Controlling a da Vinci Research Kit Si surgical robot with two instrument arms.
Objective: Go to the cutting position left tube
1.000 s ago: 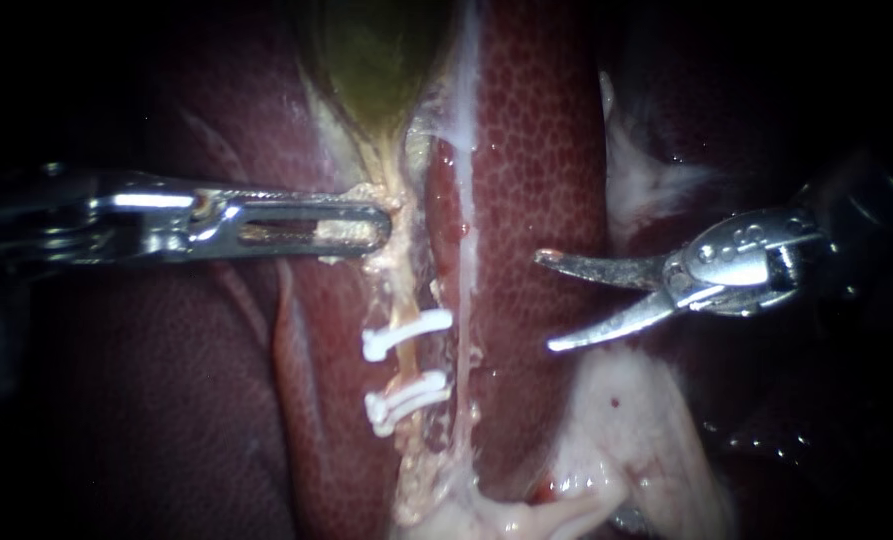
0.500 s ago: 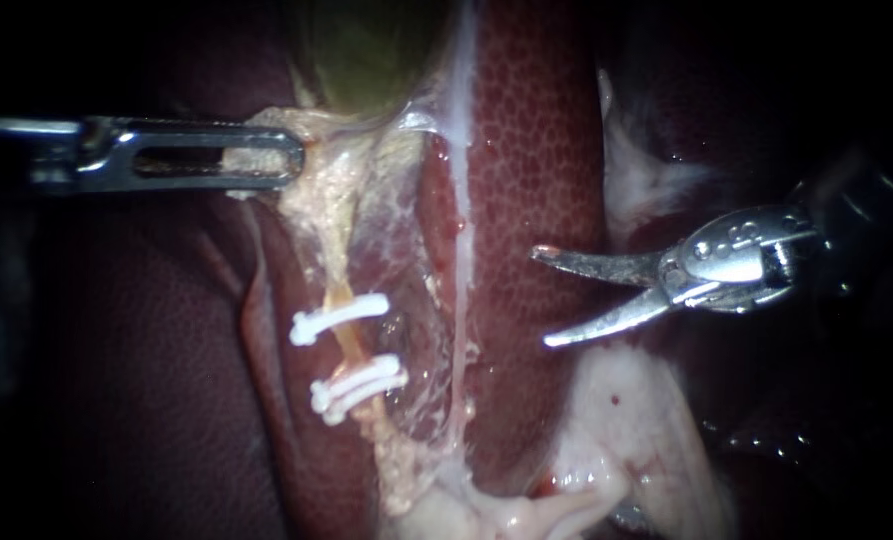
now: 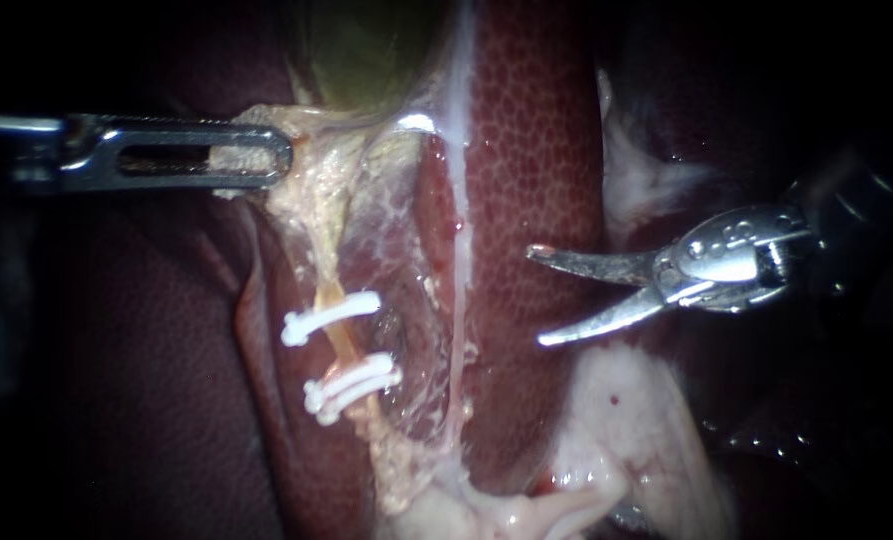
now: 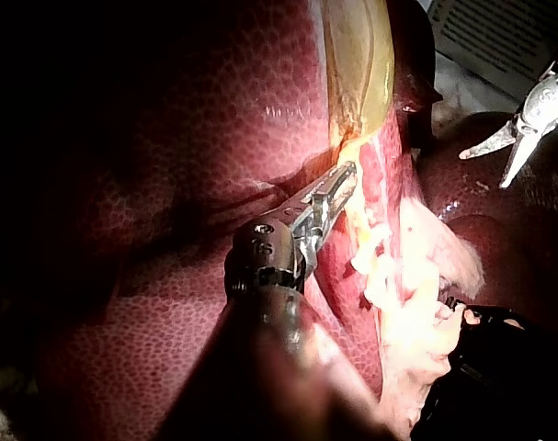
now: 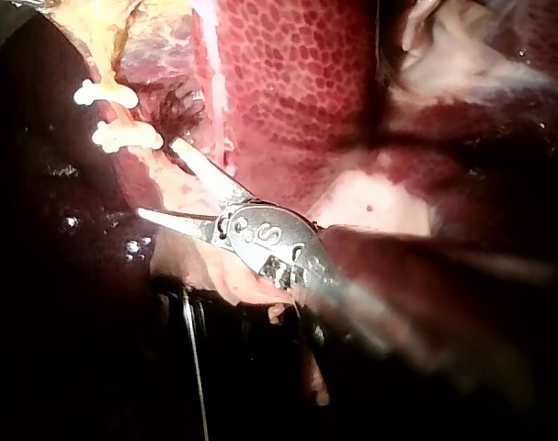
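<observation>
Over liver [image 3: 536, 150] fading into darkness, left claw [image 3: 266, 157] clamps pale tissue [image 3: 316, 195]; right claw [image 3: 536, 296] gapes.

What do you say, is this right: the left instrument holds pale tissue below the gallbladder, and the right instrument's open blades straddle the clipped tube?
Not quite. The right instrument has open blades, but they do not straddle the clipped tube; they sit apart from it over the liver, as the endoscope view shows. The rest holds: the left instrument grips pale tissue below the gallbladder.
</observation>
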